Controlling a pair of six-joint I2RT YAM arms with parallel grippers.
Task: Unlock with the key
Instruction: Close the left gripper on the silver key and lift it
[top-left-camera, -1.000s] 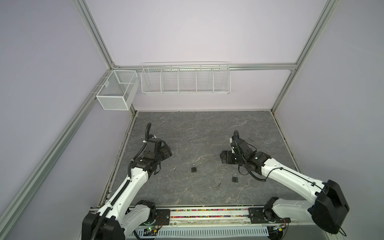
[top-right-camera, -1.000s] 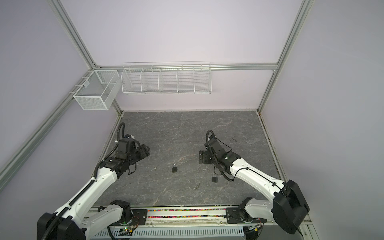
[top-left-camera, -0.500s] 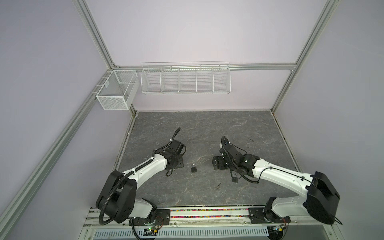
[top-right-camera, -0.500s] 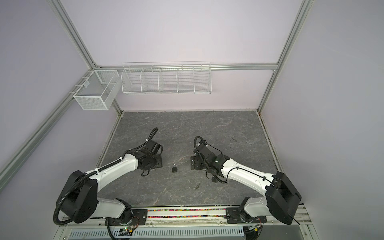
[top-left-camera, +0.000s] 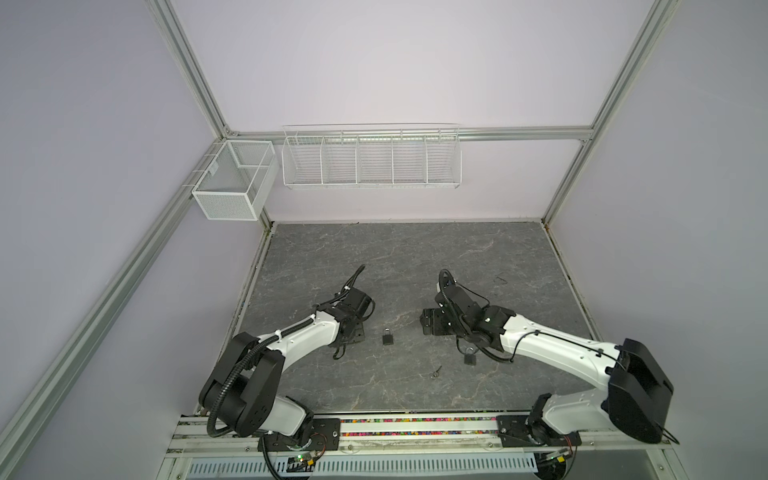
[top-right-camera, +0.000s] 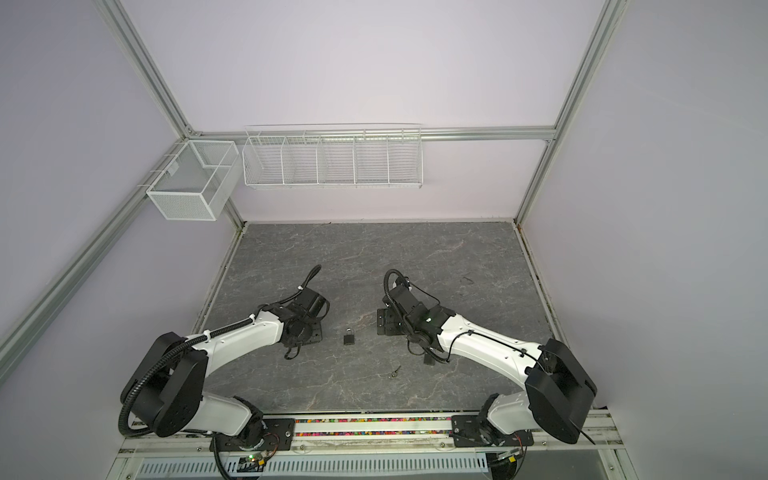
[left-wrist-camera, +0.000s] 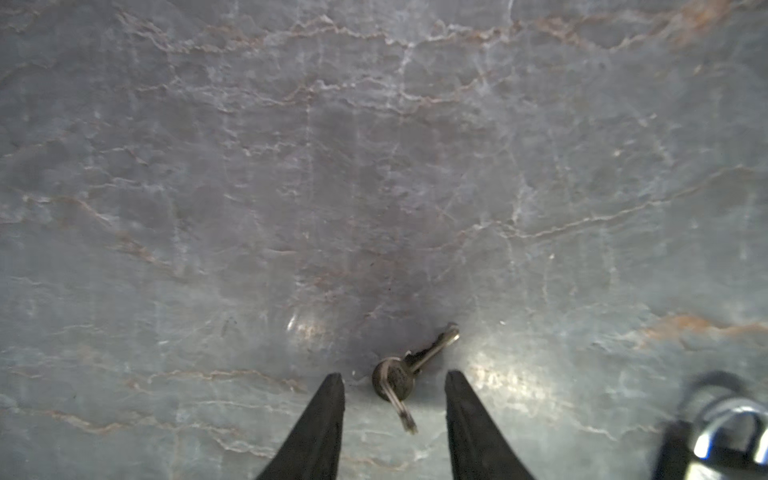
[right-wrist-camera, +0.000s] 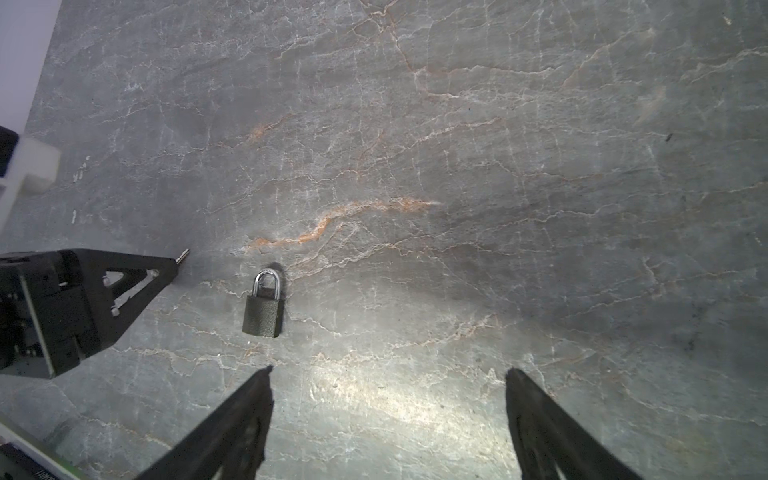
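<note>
One slip we fear: left jaws, partly open astride the key (left-wrist-camera: 395, 379) (flat on the table (left-wrist-camera: 374, 166)), may nudge it away; right jaws gape empty.

The grey veined table (top-left-camera: 415, 257) carries a middle padlock (top-left-camera: 387, 336), a second padlock (top-left-camera: 470, 359) and a key (top-left-camera: 435, 372).

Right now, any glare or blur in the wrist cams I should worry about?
Left wrist view: key fairly sharp, padlock at the frame edge blurred, two glare spots on the table beside the key. Right wrist view: padlock sharp, broad glare patch on the table nearer the camera. Both top views: evenly lit.
</note>
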